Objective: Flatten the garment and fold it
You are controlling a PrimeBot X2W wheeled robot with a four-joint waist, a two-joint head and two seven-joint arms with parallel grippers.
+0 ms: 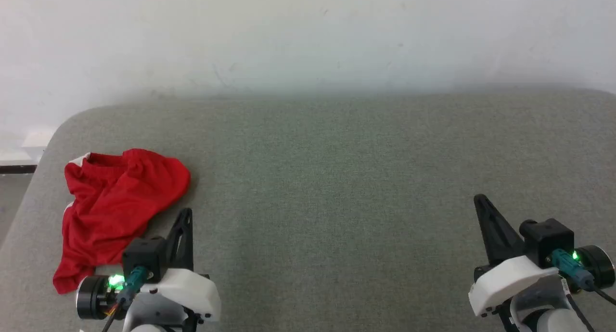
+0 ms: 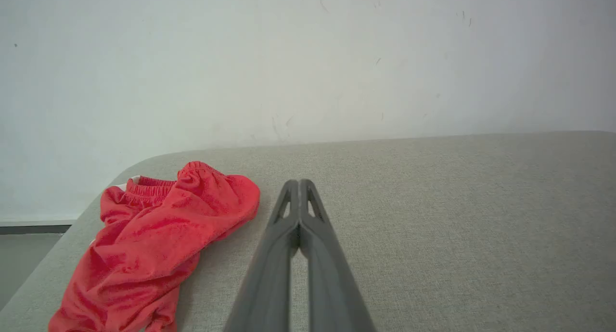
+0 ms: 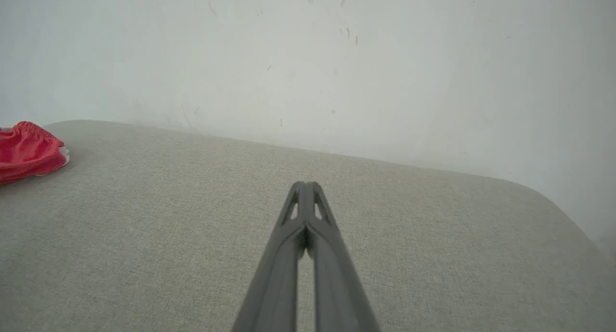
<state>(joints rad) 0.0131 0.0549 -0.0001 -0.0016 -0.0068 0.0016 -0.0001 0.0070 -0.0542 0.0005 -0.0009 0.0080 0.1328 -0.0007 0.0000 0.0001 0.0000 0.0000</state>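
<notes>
Bright red, soft, crumpled garment (image 1: 120, 202) sits bunched in a heap at the left edge of the grey fabric-covered counter (image 1: 337, 178), close to its rounded far-left corner. The left wrist view catches a gathered elastic waistband at the heap's far end. There's a sliver of white along the garment's left rim, possibly a stripe, though the folds make it hard to say.

The left end effector (image 1: 186, 214) is just beside the garment's right side, its 2 long dark fingers pressed tip to tip and gripping nothing. Over on the right, well apart from the cloth, the right end effector (image 1: 480, 201) is above bare counter, fingers likewise closed together and empty. A pale scuffed wall (image 1: 308, 33) stands behind.
</notes>
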